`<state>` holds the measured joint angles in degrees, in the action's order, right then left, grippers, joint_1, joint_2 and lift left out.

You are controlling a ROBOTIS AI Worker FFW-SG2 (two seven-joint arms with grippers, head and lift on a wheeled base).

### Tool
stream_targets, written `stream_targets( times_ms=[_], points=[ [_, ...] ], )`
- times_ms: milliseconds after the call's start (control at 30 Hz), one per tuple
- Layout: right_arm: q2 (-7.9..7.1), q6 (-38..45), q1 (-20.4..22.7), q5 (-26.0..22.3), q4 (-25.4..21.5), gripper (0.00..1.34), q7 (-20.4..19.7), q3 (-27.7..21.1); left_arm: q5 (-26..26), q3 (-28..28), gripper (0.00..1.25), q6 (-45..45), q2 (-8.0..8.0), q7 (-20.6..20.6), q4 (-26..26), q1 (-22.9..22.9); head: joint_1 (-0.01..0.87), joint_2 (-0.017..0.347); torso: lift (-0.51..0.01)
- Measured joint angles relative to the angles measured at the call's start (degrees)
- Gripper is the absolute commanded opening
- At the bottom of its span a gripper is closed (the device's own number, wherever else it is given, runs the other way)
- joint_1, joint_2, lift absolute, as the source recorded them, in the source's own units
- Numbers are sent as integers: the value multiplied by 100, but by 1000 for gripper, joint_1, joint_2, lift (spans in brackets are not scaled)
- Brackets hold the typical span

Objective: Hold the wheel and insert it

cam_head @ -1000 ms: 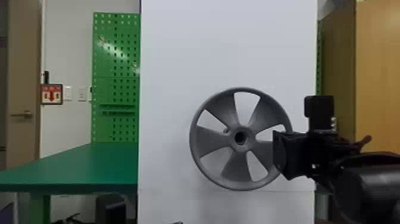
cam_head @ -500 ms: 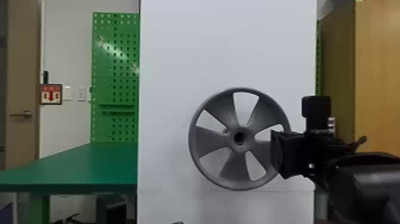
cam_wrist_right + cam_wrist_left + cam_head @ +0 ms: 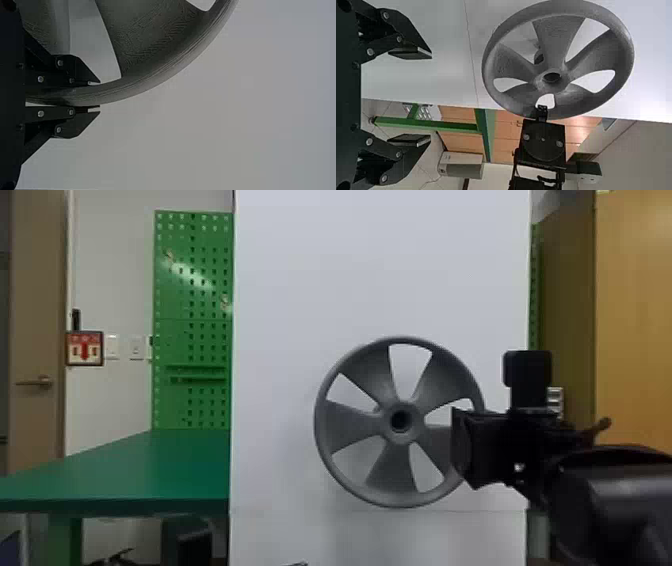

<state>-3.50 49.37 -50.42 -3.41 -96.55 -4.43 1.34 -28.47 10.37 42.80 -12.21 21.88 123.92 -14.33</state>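
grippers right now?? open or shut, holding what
Left gripper: open, nothing between its fingers.
Right gripper: closed on the rim of the wheel.

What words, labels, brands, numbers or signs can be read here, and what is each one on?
No text can be read.
Framed sign on the wall beside the door: a red down arrow shows; its lettering is too small to read.
Wheel: no readable marking.
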Motion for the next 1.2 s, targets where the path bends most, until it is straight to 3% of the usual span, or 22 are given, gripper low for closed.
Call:
stream_targets(
  times_ms=[567, 1200],
  points=[
    [-5, -77, -165, 29, 290, 275, -5, -36, 0, 9, 746, 0, 0, 0, 0, -18, 0, 12, -492],
    [24, -351, -375, 96, 930, 275, -4, -167, 0, 18, 746, 0, 0, 0, 0, -27, 0, 12, -492]
  ],
)
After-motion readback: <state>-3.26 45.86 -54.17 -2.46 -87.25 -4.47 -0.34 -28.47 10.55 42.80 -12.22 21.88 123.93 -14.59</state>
